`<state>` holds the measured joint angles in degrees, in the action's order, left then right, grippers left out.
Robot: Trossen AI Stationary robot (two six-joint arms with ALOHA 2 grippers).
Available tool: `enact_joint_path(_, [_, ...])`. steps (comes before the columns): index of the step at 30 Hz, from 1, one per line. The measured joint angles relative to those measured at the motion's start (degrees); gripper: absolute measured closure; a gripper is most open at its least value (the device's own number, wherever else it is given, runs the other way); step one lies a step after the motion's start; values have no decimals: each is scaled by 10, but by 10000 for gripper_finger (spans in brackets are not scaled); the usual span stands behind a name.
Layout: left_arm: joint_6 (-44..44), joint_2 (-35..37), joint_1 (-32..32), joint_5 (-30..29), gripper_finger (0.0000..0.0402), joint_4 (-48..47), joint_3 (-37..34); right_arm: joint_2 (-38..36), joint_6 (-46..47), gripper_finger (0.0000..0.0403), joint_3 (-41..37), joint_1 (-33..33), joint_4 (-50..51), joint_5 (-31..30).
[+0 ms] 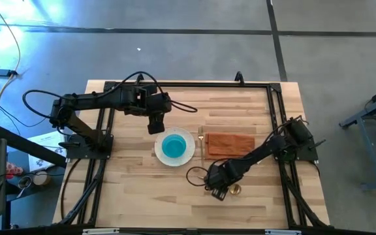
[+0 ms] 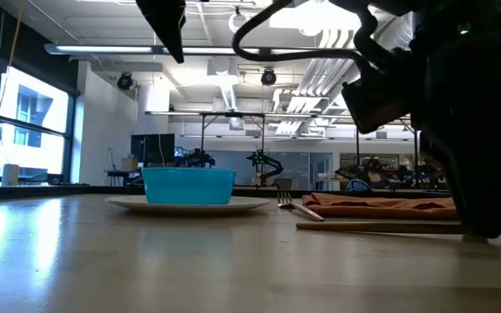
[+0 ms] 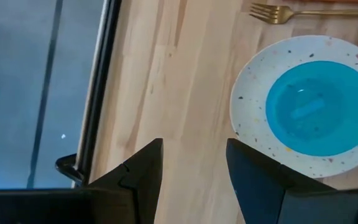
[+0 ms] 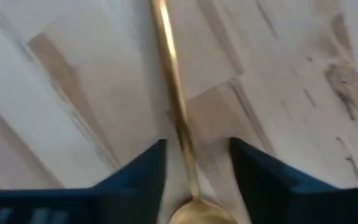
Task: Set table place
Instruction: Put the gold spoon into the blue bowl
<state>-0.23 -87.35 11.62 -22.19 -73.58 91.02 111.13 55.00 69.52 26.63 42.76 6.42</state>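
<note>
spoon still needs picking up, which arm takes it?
Right. The right pincer sits low over the gold spoon, open fingers either side of its handle on the table. The left pincer hangs open beyond the plate and blue bowl, far from the spoon.

From my station I see a table (image 1: 136, 196) of pale blond wooden planks edged by a black metal rail frame (image 1: 103, 124). At frame centre sits a round white plate (image 1: 187, 151) flecked with dark speckles, carrying a small bright turquoise-blue bowl (image 1: 173, 146). Right of it lie a thin gold fork (image 1: 201, 140) and a folded rust-orange napkin (image 1: 230, 143). Lower right, a shiny gold spoon (image 4: 173, 81). Both arms look matte black.
</note>
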Motion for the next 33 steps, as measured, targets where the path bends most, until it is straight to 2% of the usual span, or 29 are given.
enact_joint_path(4, [-2,0,0,8,236,0,0,0,-17,365,-2,-1,9,-6])
enact_joint_path(5, [-2,0,0,8,236,0,0,1,-25,382,-2,-1,9,-6])
enact_joint_path(10, [-2,0,0,16,236,0,0,-16,-36,398,5,-5,43,-22])
enact_joint_path(15, [0,0,0,38,236,6,0,-85,-66,400,54,-32,151,-79])
enact_joint_path(18, [33,0,-1,56,236,33,0,-123,-106,401,86,-59,206,-121])
enact_joint_path(22, [86,0,-5,116,236,98,0,-153,-168,402,133,-99,222,-153])
enact_joint_path(27, [109,0,-4,240,236,173,0,-149,-252,402,178,-136,227,-186])
enact_joint_path(33, [118,0,-4,256,236,213,0,-146,-319,402,200,-167,219,-220])
